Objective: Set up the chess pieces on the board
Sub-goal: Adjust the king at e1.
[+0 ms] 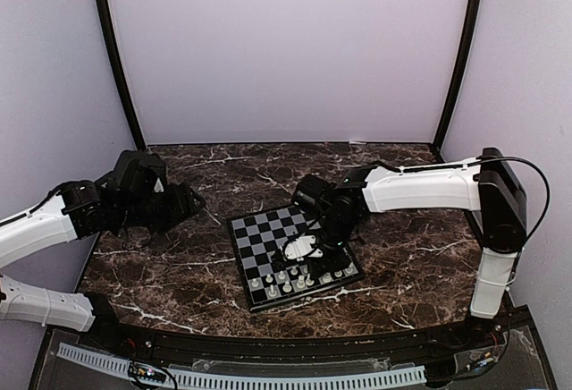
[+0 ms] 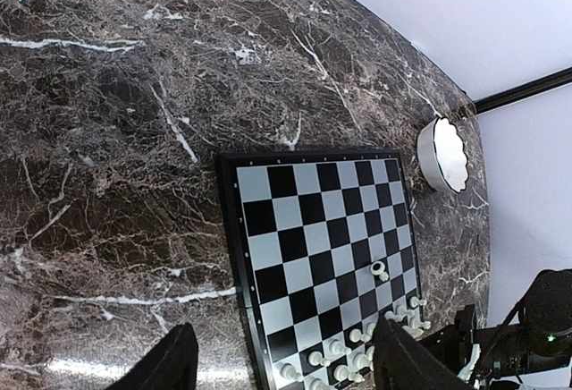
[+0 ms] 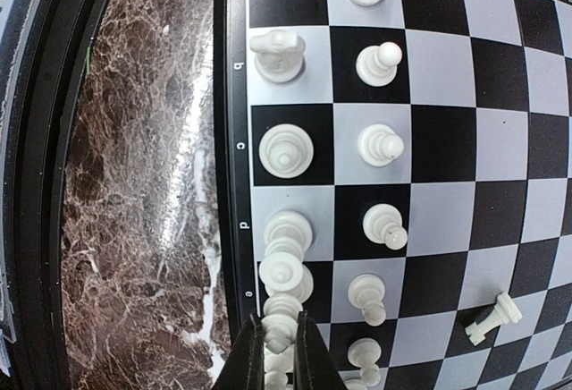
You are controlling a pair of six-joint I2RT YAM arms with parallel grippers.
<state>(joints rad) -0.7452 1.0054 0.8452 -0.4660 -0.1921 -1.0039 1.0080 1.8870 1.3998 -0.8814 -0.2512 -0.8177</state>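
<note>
Over by the desk's (image 1: 179, 274) left edge the left tool (image 1: 192, 200) hangs spread and empty, out of the way, while mid-desk on the board (image 1: 268, 229) the right tool (image 3: 279, 321) pinches a back-row chess piece (image 3: 280, 336), seemingly squaring it up beside its neighbours (image 3: 286, 150).

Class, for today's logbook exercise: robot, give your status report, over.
Left gripper open, left of the board. Right gripper shut on a chess piece in the board's edge row. One stray piece apart from the rows; nothing blocking.
</note>
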